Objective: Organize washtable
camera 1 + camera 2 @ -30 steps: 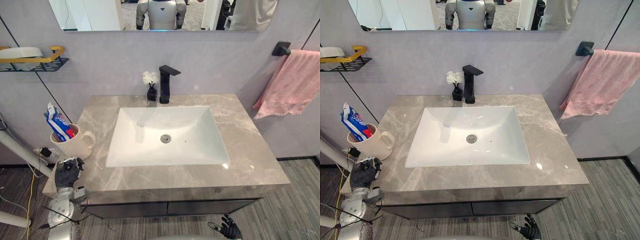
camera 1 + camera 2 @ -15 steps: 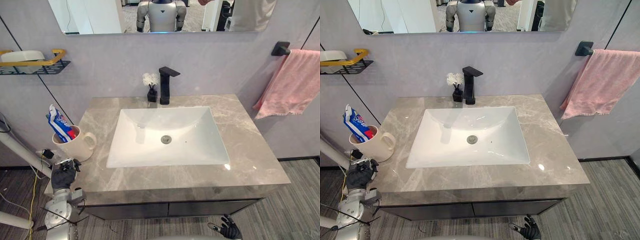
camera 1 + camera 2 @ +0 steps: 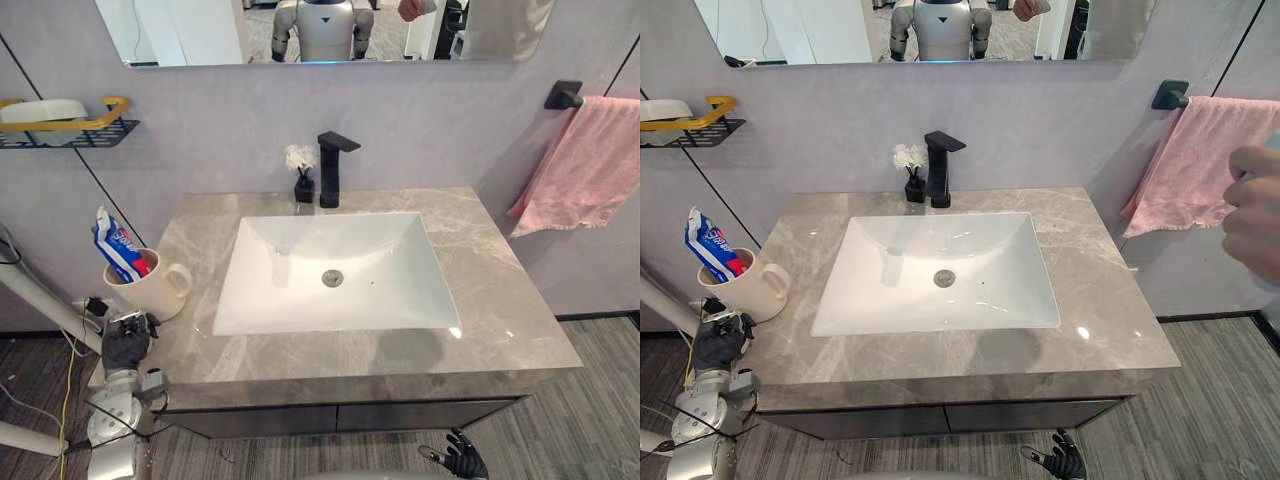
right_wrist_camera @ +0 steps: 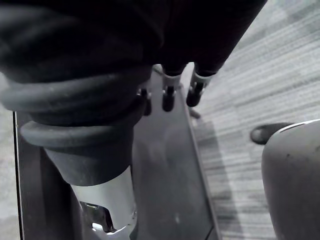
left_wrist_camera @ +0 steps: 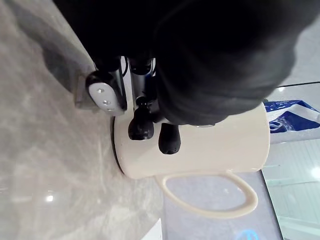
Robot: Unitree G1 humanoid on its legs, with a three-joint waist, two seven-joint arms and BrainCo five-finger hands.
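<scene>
Left hand point(image 3: 127, 342) is sitting at the front corner of the tabletop point(image 3: 500, 300), just short of a cream mug point(image 3: 152, 292). Its fingers point(image 5: 141, 127) are curled nearly shut, gripping nothing. The dark tips are pointing at the mug's lower wall from very close; I cannot tell if they are touching it.

The mug is standing upright just past the fingertips, with its handle facing the sink point(image 3: 400, 260). A blue-and-white toothpaste tube point(image 3: 118, 245) is leaning in the mug, poking over the rim on the side away from the fingers.

Right hand point(image 3: 1061, 463) is hanging below the tabletop's front edge, over the floor point(image 3: 600, 350). Its fingers point(image 4: 168, 100) are drooping slack and empty.

Well beyond the left fingers, a black tap point(image 3: 333, 168) and a small vase of white flowers point(image 3: 301, 172) are standing behind the sink. A pink towel point(image 3: 580, 170) is hanging on the far wall. A person's hand point(image 3: 1255, 215) is showing beside the towel.
</scene>
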